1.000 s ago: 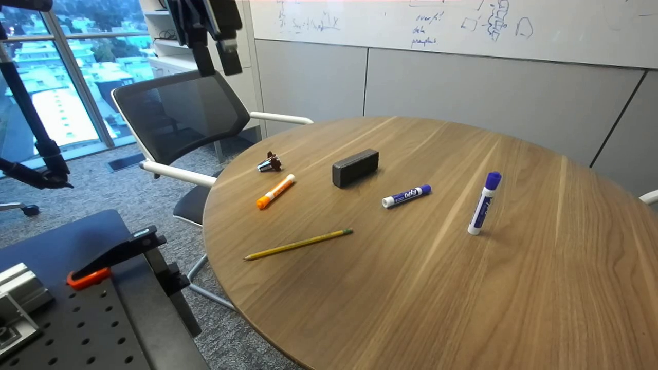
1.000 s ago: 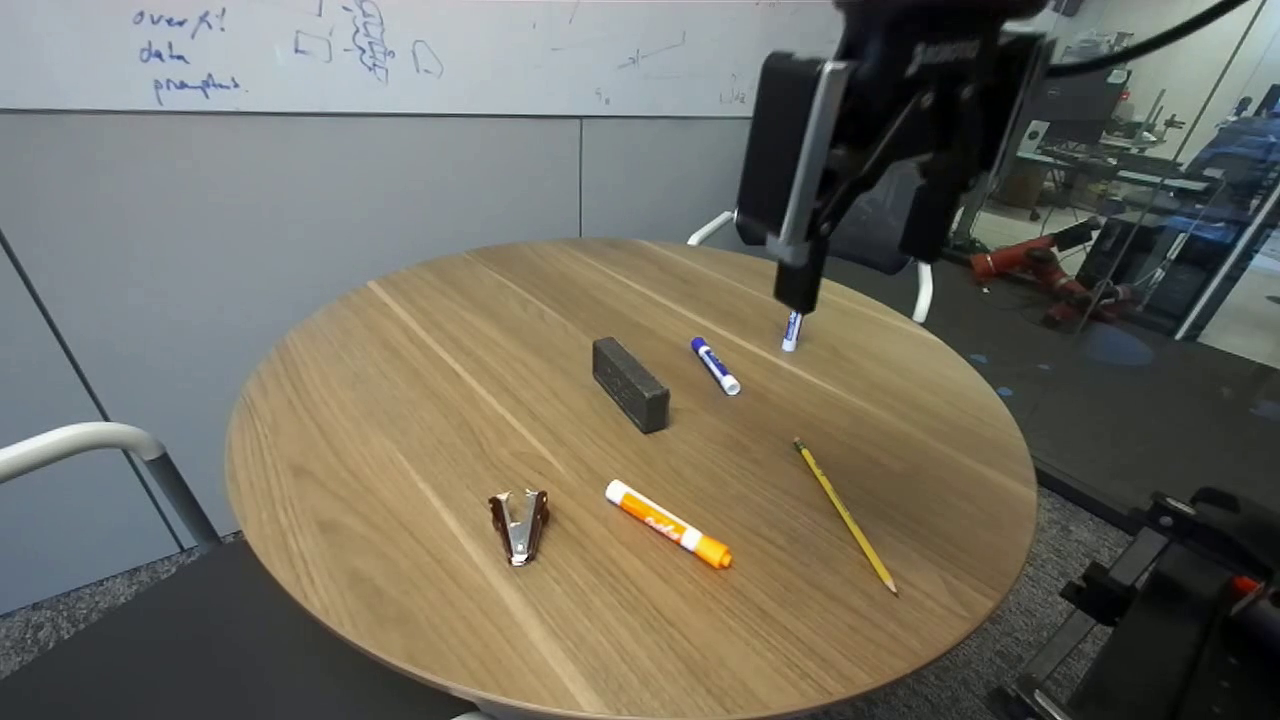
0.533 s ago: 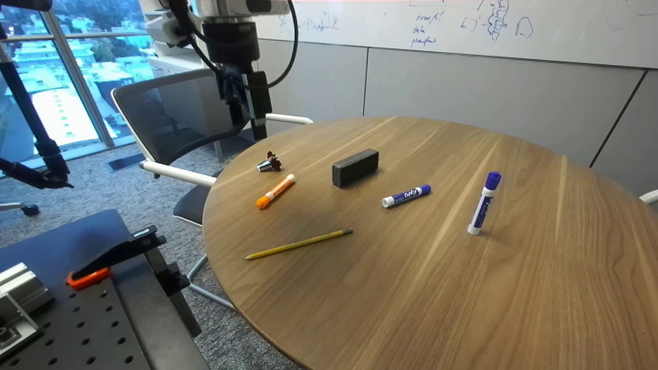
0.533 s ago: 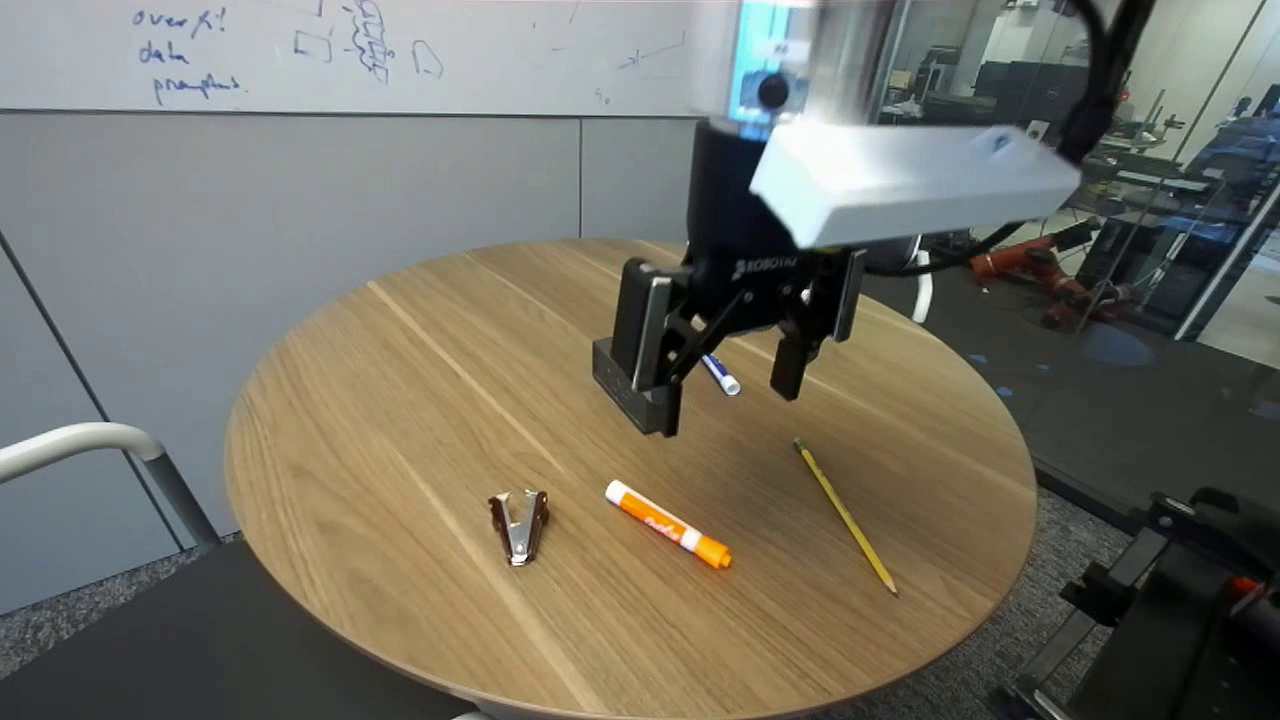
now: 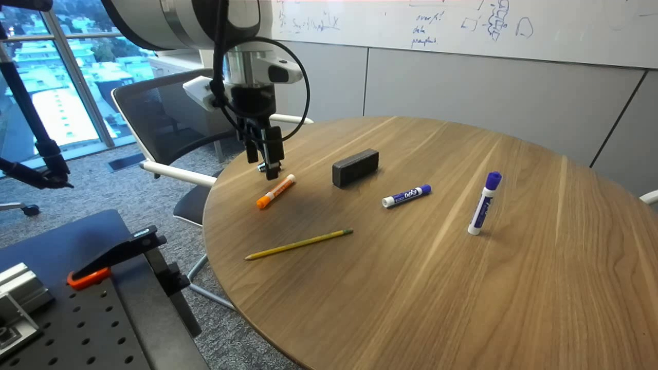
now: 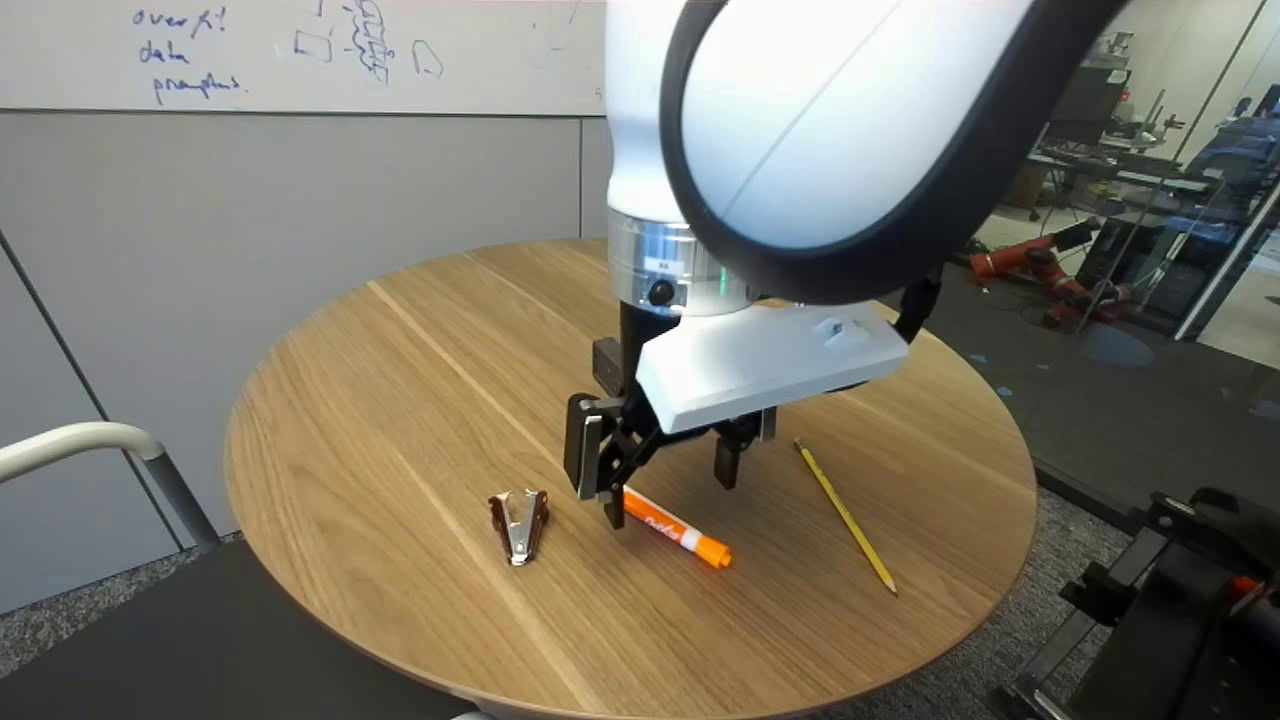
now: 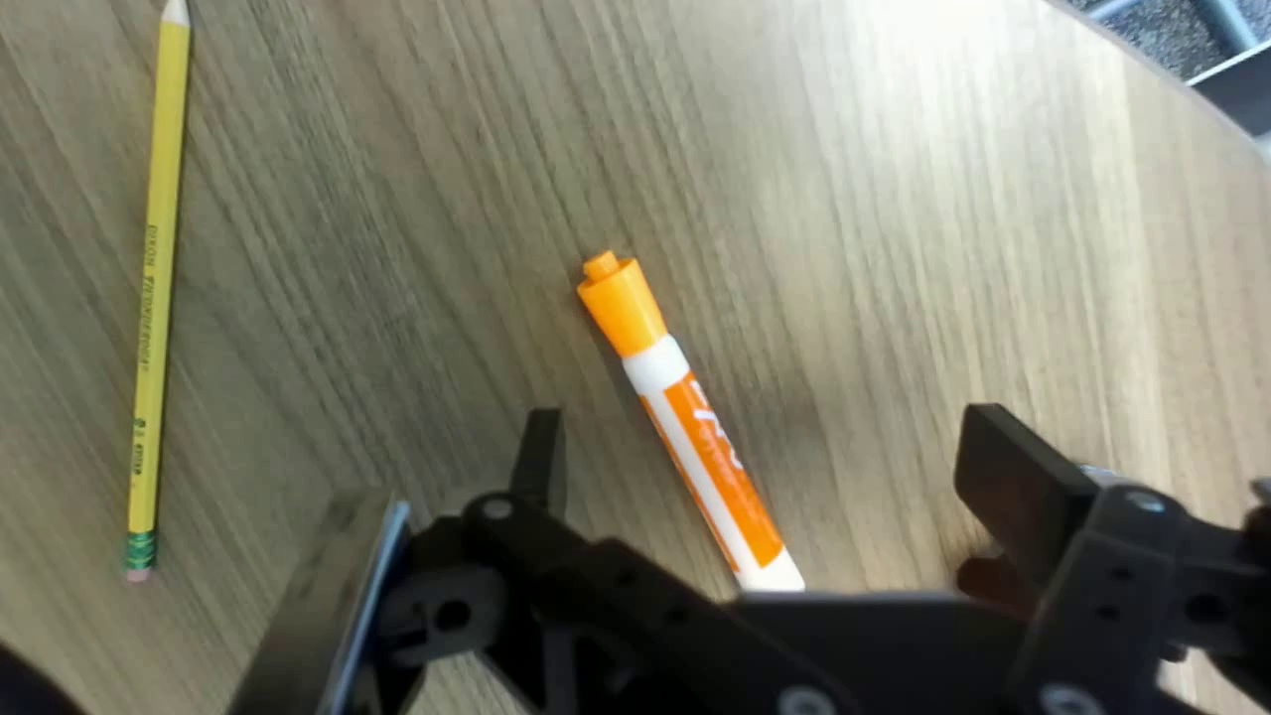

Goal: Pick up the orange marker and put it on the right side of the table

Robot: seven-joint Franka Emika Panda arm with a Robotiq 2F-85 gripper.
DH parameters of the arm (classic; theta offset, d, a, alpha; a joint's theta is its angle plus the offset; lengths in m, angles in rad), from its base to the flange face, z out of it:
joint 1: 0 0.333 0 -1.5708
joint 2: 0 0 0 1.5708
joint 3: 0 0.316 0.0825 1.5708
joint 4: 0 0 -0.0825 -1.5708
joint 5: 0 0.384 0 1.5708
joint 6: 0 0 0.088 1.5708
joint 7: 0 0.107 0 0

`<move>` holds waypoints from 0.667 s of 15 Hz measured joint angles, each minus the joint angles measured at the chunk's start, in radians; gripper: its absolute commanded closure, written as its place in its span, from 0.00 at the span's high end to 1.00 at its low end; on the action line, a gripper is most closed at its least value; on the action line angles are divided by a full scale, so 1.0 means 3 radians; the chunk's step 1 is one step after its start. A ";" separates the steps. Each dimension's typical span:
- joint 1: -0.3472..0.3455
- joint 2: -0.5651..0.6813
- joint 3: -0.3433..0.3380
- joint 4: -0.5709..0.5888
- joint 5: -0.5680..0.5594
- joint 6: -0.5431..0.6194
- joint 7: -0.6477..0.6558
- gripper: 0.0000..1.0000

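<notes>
The orange marker (image 5: 276, 191) lies flat on the wood-grain table (image 5: 437, 298), near its edge. In an exterior view its orange cap end points toward the camera and its white end is partly hidden behind a finger (image 6: 614, 505). My gripper (image 6: 671, 500) points down, open and empty, above the white end of the marker. In the wrist view the marker (image 7: 700, 437) lies slanted between the open fingers of my gripper (image 7: 762, 427), nearer the left finger. Its cap reaches out ahead of the fingertips.
A brown staple remover (image 6: 519, 527) lies close beside the gripper, partly hidden under the right finger in the wrist view. A yellow pencil (image 5: 298, 244) lies on the marker's other side. A black eraser (image 5: 355, 167), a lying purple marker (image 5: 406, 196) and an upright one (image 5: 484, 203) are farther off.
My gripper has come down and across from high above the table to just over the orange marker, staying open. The things on the table have not moved.
</notes>
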 measured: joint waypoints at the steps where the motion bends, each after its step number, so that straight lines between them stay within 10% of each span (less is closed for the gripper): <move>1: 0.0029 0.0078 -0.0029 0.0070 0.0017 0.0000 0.0000 1.00; 5: 0.0094 0.0333 -0.0122 0.0328 0.0059 -0.0002 0.0000 0.97; 6: 0.0098 0.0389 -0.0142 0.0384 0.0064 -0.0002 0.0000 0.74; 10: 0.0103 0.0591 -0.0195 0.0584 0.0092 -0.0010 0.0000 0.53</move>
